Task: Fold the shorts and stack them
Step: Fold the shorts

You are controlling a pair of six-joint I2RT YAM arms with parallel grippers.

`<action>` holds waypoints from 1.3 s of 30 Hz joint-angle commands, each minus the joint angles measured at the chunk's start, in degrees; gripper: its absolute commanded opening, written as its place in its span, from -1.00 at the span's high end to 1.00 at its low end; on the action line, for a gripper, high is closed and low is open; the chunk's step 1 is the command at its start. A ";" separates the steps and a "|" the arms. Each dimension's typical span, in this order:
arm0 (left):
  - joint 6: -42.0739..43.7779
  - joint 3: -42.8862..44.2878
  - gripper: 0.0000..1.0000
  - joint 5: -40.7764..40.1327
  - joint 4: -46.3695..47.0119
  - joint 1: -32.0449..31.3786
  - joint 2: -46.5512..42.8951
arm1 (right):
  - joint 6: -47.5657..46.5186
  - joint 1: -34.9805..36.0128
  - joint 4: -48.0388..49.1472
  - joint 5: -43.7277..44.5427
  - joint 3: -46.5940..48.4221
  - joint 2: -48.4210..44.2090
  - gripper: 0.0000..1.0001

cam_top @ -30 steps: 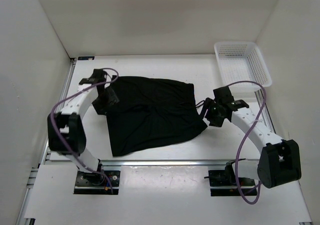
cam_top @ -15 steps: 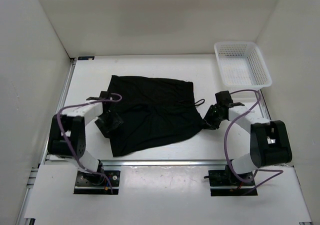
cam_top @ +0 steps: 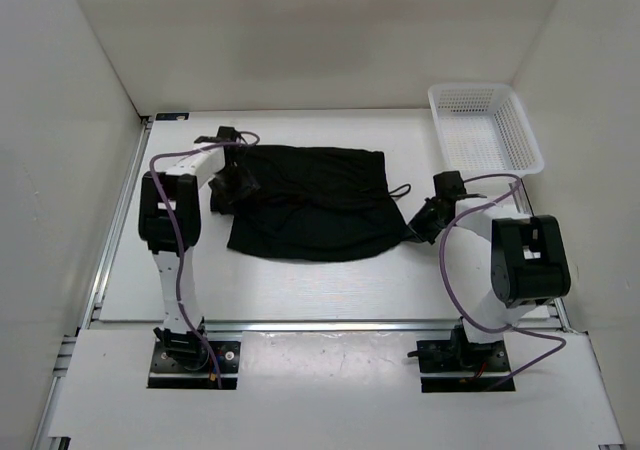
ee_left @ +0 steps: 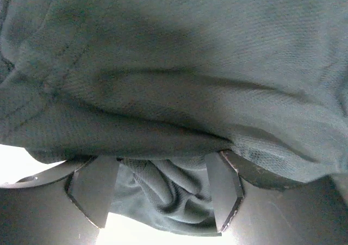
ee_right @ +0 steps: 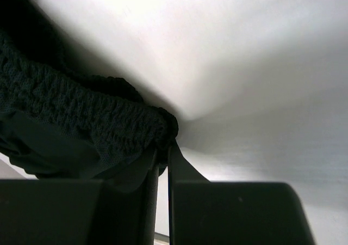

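On the white table (cam_top: 300,290), the left gripper (cam_top: 232,182) held a bunched fold of the shorts (cam_top: 310,205) between part-spread fingers (ee_left: 222,190) at the garment's left end. The black shorts lay mid-table, their long axis running left to right between the arms. At the right end the right gripper (cam_top: 424,220), pinched almost flat, gripped the ribbed waistband edge. With one arm at each end, the next fold probably runs across that axis. A mesh basket (cam_top: 470,88) stood far right.
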 commanded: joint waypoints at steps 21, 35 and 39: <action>7.58 -5.51 -1.00 -1.85 -5.00 9.31 -24.38 | -0.69 5.37 -6.90 13.77 12.62 -6.00 -0.08; 3.98 -21.72 -0.94 4.23 6.43 4.30 -20.83 | -3.67 4.14 -8.04 9.91 0.49 -15.33 -0.38; 3.97 -18.82 -0.36 3.70 6.43 4.30 -15.65 | -3.07 1.07 -4.89 4.64 -2.32 -16.04 -0.38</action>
